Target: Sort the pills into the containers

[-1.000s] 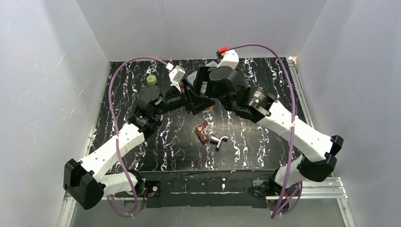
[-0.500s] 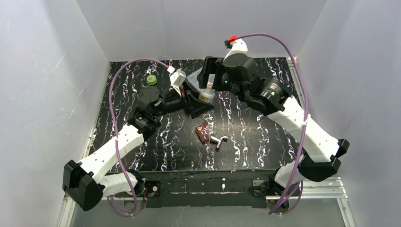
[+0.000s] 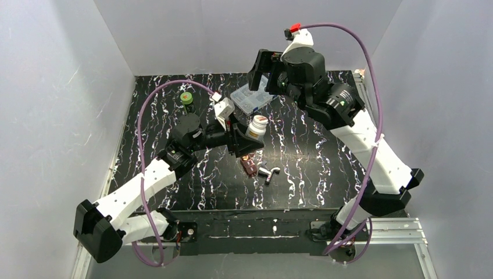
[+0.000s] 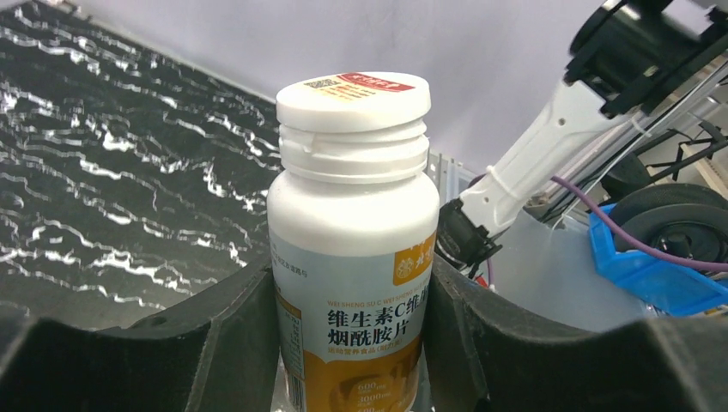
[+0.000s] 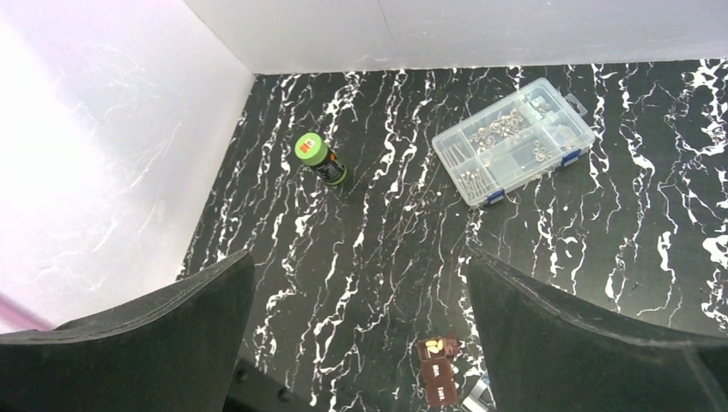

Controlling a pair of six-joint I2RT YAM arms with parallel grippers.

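Observation:
My left gripper [image 3: 246, 138] is shut on a white pill bottle [image 3: 257, 126] with an orange label and its white cap on. It holds the bottle upright above the table; in the left wrist view the bottle [image 4: 352, 249] fills the gap between the fingers [image 4: 215, 343]. The dark red-brown pill case [image 3: 249, 163] lies flat just in front of it. It also shows in the right wrist view [image 5: 437, 375], with pale yellow pills in one end compartment. My right gripper [image 3: 263, 68] is open and empty, raised high over the back of the table [image 5: 359, 266].
A clear compartment box [image 3: 251, 99] with small metal parts lies at the back middle [image 5: 513, 140]. A green-capped bottle [image 3: 186, 99] stands at the back left [image 5: 319, 157]. A shiny silver metal piece [image 3: 268, 172] lies right of the case. White walls enclose the table.
My right gripper has lifted off the bottle and drawn up and back, now open. My left gripper has carried the bottle a little nearer and to the right.

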